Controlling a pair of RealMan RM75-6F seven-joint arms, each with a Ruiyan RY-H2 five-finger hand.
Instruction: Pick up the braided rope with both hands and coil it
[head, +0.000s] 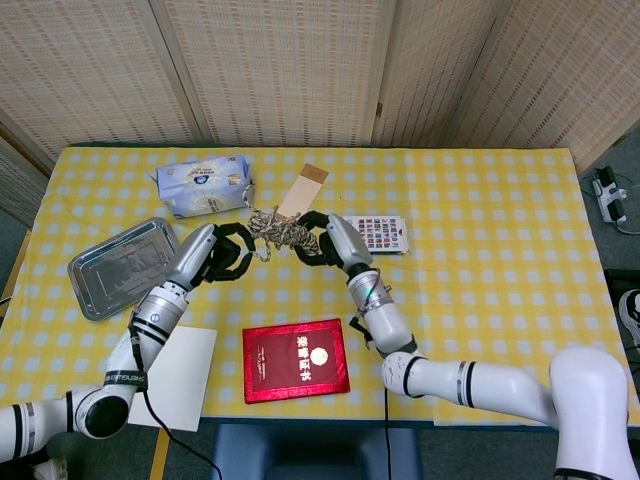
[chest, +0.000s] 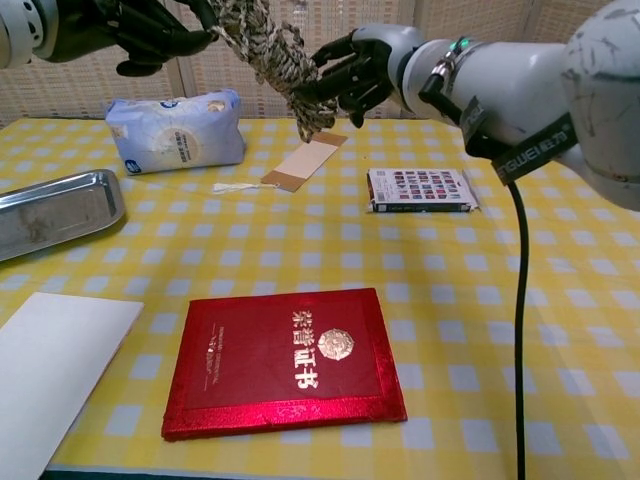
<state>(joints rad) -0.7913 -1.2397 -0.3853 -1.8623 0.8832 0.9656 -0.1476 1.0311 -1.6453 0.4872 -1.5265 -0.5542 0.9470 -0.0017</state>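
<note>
Two hands meet on one bundle, but the nearest things come first. Nearest the robot, on the yellow checked table (chest: 520, 330), lies a red booklet (chest: 285, 362) with gold characters and a round emblem on its cover; the characters are too small for me to read with confidence. Just left of it is a white sheet (chest: 55, 360). Further back, a metal tray (chest: 50, 212) sits at the left, and a small card printed with rows of coloured squares (chest: 418, 189) lies at the right. Beyond the tray is a blue-and-white soft packet (chest: 175, 132) with a round printed logo that I cannot make out. A brown cardboard strip (chest: 303, 162) lies beside it, with a short white tassel (chest: 235, 186) close by.

Lifted well above all of this is the braided rope (chest: 268, 52), bunched into a thick wad held between the two hands. The left hand (chest: 160, 32) pinches a thin strand beside its left end with the fingertips. The right hand (chest: 350, 72) clasps the right end, and a short tail hangs below it. The wad's long axis runs roughly left to right, from one hand to the other. In the head view, both hands (head: 225, 255) (head: 318, 238) close on the rope (head: 278, 228) from opposite sides, about equally near. Any further winding likely turns on that shared axis.
</note>
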